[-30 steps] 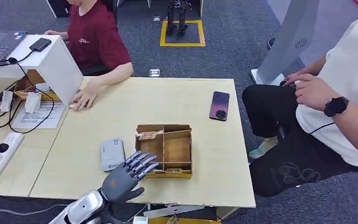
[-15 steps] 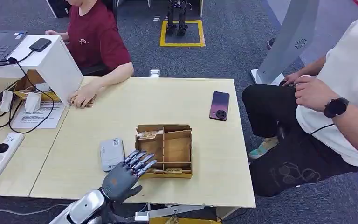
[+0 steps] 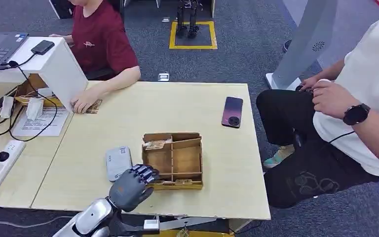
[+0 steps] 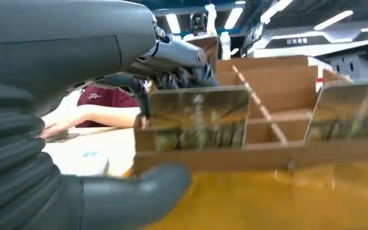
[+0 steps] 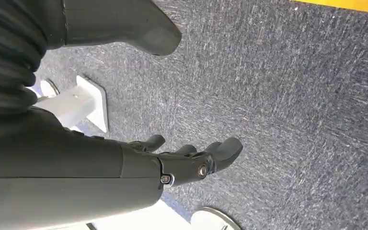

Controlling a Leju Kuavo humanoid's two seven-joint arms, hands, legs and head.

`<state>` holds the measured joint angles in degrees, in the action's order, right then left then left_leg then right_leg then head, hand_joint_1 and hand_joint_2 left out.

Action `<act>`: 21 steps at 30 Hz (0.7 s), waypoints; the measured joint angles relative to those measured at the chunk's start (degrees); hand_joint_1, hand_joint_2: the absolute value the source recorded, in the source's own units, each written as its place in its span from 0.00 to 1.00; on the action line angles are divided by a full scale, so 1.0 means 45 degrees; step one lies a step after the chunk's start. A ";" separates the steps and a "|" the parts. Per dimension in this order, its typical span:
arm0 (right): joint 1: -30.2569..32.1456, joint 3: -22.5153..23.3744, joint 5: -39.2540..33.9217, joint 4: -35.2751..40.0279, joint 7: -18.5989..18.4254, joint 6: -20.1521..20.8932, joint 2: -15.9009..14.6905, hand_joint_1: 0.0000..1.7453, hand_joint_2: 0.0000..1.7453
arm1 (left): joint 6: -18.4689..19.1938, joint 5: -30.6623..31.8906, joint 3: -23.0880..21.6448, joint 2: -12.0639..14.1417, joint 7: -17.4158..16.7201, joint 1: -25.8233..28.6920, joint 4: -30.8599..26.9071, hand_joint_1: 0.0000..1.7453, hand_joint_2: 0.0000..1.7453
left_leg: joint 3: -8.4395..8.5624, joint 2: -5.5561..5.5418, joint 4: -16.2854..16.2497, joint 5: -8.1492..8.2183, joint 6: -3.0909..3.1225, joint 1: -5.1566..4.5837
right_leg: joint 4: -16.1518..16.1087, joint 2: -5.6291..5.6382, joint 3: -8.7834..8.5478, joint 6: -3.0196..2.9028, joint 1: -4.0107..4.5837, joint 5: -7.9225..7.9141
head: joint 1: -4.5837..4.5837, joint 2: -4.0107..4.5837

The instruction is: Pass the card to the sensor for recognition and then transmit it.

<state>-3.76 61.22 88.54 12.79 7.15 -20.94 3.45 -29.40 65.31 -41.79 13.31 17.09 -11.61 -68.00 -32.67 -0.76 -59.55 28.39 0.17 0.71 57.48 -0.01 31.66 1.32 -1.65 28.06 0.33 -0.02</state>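
A wooden divided box (image 3: 200,160) stands near the table's front edge, with cards (image 3: 177,182) upright in its front slot. My left hand (image 3: 130,186) is at the box's near left corner. Its fingers (image 4: 182,52) curl over the top edge of a glossy card (image 4: 196,117) in that slot. The thumb (image 4: 139,196) lies apart, in front of the box wall (image 4: 268,153). Whether the card is gripped is not clear. The grey-white sensor (image 3: 119,162) lies flat just left of the box. My right hand (image 5: 124,163) hangs over the carpet with loose fingers, holding nothing.
A dark phone (image 3: 232,111) lies at the table's far right. A person in red sits at the far left, one hand (image 3: 85,104) on a card beside a white stand (image 3: 59,69). Another person (image 3: 355,113) sits close on the right. Cables and a power strip (image 3: 0,163) lie on the left desk.
My left hand's fingers were spread over the box's left edge; they have curled down onto the card in the front slot. The person's hand at the far left has shifted slightly.
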 joint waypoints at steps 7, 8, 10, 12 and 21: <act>0.0001 0.0000 0.0000 0.0000 0.0000 0.0000 -0.0005 0.00 1.00 | 0.0053 -0.0034 0.0000 0.0000 0.0019 -0.0116 0.0000 1.00 1.00 | 0.0006 0.0000 0.0000 0.0000 0.0000 0.0000 | 0.0000 -0.0001 -0.0005 0.0000 0.0000 0.0000 | 0.0000 0.0000; 0.0001 0.0000 0.0000 0.0000 0.0000 0.0000 -0.0005 0.00 1.00 | 0.0068 -0.0034 0.0000 0.0000 0.0019 -0.0123 0.0000 1.00 1.00 | 0.0007 0.0000 0.0000 0.0000 0.0000 0.0000 | 0.0000 -0.0001 -0.0006 0.0000 0.0000 0.0000 | 0.0004 0.0000; 0.0002 0.0000 0.0000 0.0000 0.0000 0.0000 -0.0010 0.00 1.00 | 0.0083 -0.0078 0.0000 0.0000 0.0044 -0.0122 0.0000 1.00 1.00 | 0.0007 0.0000 0.0000 -0.0001 0.0000 0.0000 | 0.0000 -0.0001 -0.0008 0.0000 0.0000 0.0000 | 0.0000 0.0000; -0.0003 0.0000 0.0000 0.0000 -0.0014 0.0005 -0.0010 0.00 1.00 | 0.0121 -0.0136 0.0000 -0.0010 0.0044 -0.0122 0.0000 1.00 1.00 | 0.0010 0.0000 0.0000 0.0000 0.0000 0.0000 | 0.0000 -0.0001 -0.0012 0.0000 0.0000 0.0000 | 0.0000 0.0000; -0.0002 -0.0005 0.0010 0.0000 -0.0097 0.0015 -0.0010 0.00 1.00 | 0.0165 -0.0340 0.0000 -0.0019 0.0141 -0.0121 0.0000 1.00 1.00 | 0.0015 0.0000 0.0000 -0.0001 0.0000 0.0000 | 0.0000 -0.0002 -0.0015 0.0000 0.0000 -0.0001 | 0.0000 0.0000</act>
<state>-3.77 61.20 88.59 12.79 6.71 -20.87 3.41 -28.65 63.78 -41.79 13.22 17.73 -12.16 -68.00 -32.60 -0.76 -59.55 28.39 0.17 0.71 57.48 -0.03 31.59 1.33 -1.65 28.05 0.33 -0.02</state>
